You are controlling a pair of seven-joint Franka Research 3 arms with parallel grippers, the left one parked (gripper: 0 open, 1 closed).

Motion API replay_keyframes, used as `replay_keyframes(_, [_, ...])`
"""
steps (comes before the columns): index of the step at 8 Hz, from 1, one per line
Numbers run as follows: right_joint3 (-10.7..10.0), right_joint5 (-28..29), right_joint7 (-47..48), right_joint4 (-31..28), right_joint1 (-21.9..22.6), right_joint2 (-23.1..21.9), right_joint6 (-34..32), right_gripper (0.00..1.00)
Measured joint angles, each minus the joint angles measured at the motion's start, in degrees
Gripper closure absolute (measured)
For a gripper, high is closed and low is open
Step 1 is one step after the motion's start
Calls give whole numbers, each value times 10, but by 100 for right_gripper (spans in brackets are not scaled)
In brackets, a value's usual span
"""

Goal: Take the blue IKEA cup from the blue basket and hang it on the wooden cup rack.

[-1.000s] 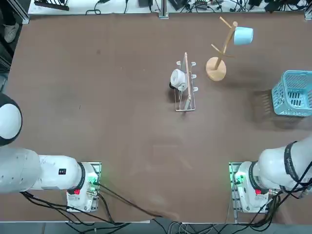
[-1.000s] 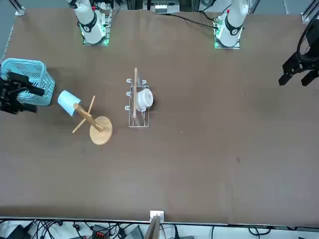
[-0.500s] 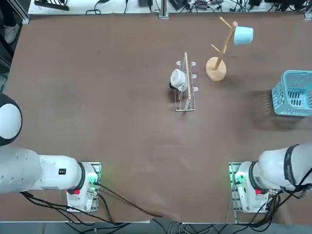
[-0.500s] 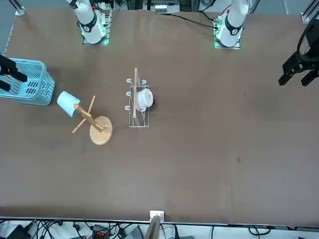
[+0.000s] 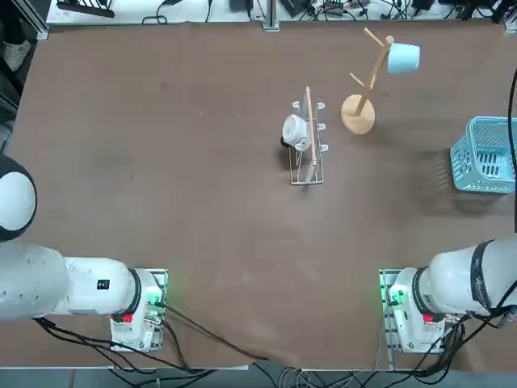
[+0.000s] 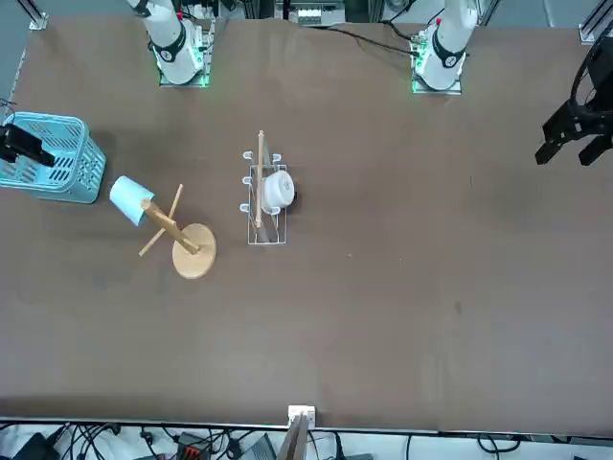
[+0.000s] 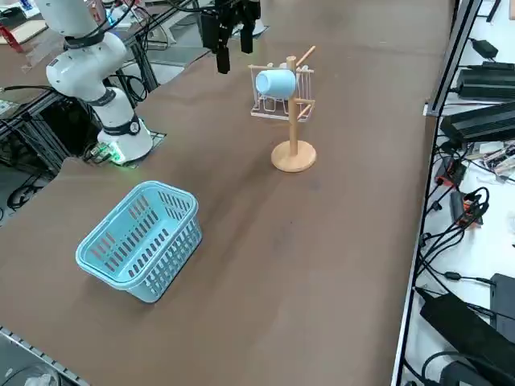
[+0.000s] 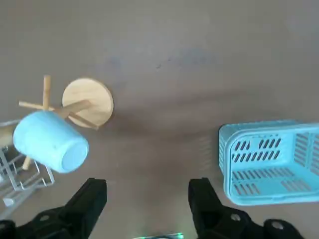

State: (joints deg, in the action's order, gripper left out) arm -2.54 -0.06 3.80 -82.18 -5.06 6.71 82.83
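A brown counter (image 5: 202,202) seen from several angles. Nearest the robot's right side stands the blue basket (image 7: 141,240), empty, sitting upright with its open top facing up. The right hand (image 8: 147,201) is raised high above the counter, between basket and rack, its two black fingers (image 8: 89,199) spread wide apart and holding nothing; in the front view only a dark part of it shows at the picture's edge, over the basket.

Farther along stands the wooden cup rack (image 7: 293,121), a pole on a round disc base. The blue IKEA cup (image 7: 276,83) already hangs on one of its upper slanted pegs. The cup lies on its side, its long axis roughly level and tilted slightly, closed bottom pointing outward away from the pole, mouth toward the pole. Its handle cannot be made out.

Beyond the rack is an upright wire rack (image 5: 307,145) holding a white cup (image 5: 294,129).

The hanging appears done; the sensible remaining move is to draw the hand clear without brushing cup, pegs or basket.
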Motion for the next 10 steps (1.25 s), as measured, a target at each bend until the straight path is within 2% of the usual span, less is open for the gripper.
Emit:
replay_keyframes(2, [0,0,24,0,3,-1,0,0])
replay_keyframes(10, [1,0,24,0,22,-6,-4,0])
